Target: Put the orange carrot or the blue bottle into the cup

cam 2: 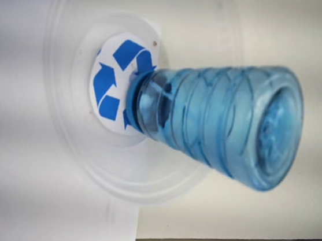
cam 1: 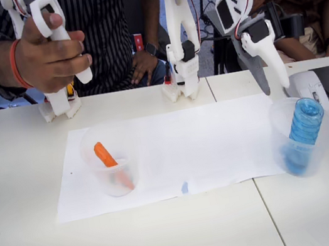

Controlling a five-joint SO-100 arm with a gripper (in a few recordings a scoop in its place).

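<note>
The ribbed blue bottle point(cam 1: 305, 124) stands cap-down, leaning, inside the clear cup point(cam 1: 280, 116) near the worktop's right edge; the carrot point(cam 1: 104, 154) leans in another cup.

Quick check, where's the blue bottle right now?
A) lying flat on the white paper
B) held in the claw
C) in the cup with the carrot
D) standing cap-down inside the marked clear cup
D: the blue bottle stands cap-down in the cup over its blue mark, leaning on the rim; the claw is above it, holding nothing.
</note>
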